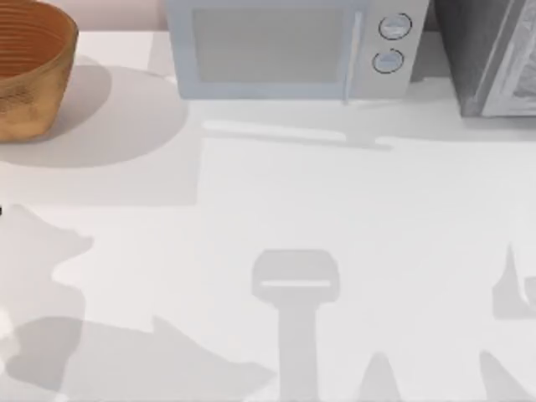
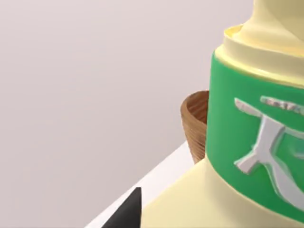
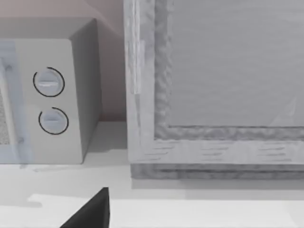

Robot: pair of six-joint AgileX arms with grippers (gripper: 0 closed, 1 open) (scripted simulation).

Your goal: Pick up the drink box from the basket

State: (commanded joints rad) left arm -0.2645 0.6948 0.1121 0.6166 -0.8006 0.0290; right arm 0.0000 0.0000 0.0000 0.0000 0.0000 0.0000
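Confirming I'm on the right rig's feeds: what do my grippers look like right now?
Left gripper: a plain matte-black wedge tapering to a point, seen in its wrist view. Right gripper looks the same in its own. No cables or markings visible on either.

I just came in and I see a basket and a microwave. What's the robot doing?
The left wrist view shows a cream drink box with a green label right up close, with the woven basket behind it on the table's far left. From above, the white microwave stands at the back, with a grey cabinet to its right.
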